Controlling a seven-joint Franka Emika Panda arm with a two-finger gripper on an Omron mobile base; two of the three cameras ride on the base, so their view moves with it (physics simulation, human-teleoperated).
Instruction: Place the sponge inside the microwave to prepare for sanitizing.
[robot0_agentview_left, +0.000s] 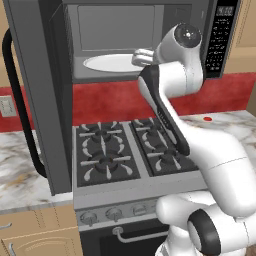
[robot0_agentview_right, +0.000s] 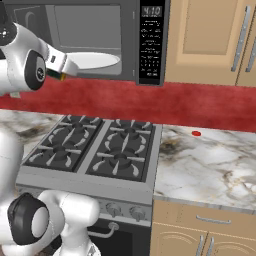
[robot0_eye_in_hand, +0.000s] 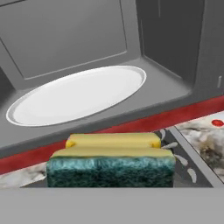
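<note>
Yellow-and-green sponge (robot0_eye_in_hand: 111, 165), pinched in the claw (robot0_agentview_right: 61, 70), hangs just outside the open microwave's (robot0_eye_in_hand: 175, 87) front edge.

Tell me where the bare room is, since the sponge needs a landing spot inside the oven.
The white turntable plate in the microwave lies bare, bordered by grey floor and walls. The door stands open. The stove below is crowded with grates. The sponge sits in the claw before the opening.
</note>
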